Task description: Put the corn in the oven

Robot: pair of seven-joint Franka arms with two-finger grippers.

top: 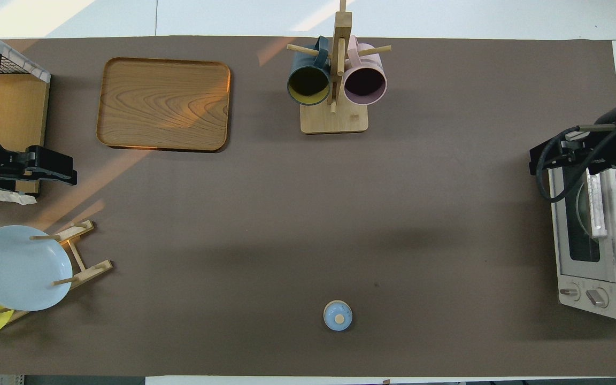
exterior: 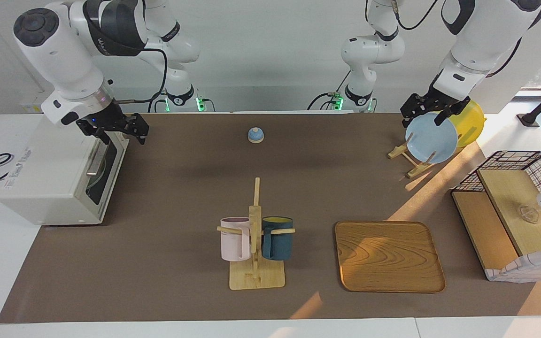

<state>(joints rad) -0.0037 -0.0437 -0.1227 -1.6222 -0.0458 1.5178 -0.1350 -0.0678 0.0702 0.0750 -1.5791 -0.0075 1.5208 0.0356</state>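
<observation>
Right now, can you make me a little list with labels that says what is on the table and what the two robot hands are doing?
oven: white boxy toaster oven with dark glass door shut, at the right arm's end
corn: not in view
right gripper: over the oven's door
left gripper: over the pale blue plate in the wooden rack
middle: pink mug and dark blue mug hanging on a wooden stand
also: wooden tray, small blue bell
</observation>
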